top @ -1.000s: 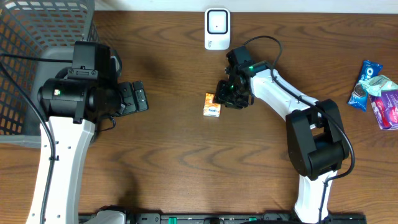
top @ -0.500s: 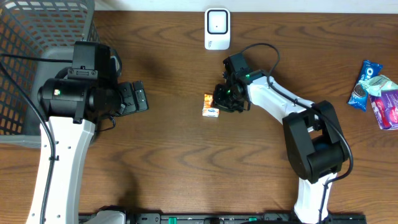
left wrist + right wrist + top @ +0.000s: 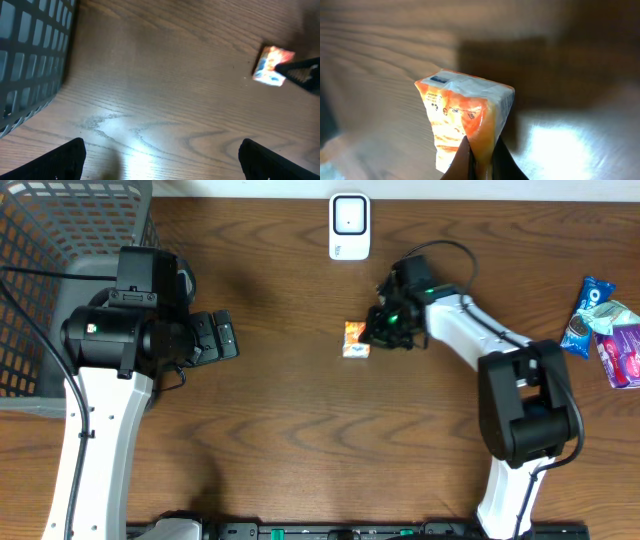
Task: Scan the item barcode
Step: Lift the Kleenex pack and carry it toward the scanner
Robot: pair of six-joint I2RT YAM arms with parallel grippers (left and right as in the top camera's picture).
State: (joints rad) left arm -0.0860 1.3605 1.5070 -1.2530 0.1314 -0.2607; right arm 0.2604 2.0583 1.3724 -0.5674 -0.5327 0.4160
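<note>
Orange-white packet pinched at one edge by right gripper, jaws closed tight on it, mid-worktop toward far edge | white scanner at far edge, apart from packet | left gripper jaws spread wide, holding nothing, near grey basket in far-left corner

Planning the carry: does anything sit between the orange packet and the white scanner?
Nothing visible. The orange packet, pinched in the right end effector, has only bare table between it and the white scanner; the snack wrappers lie far off at the right edge.
</note>
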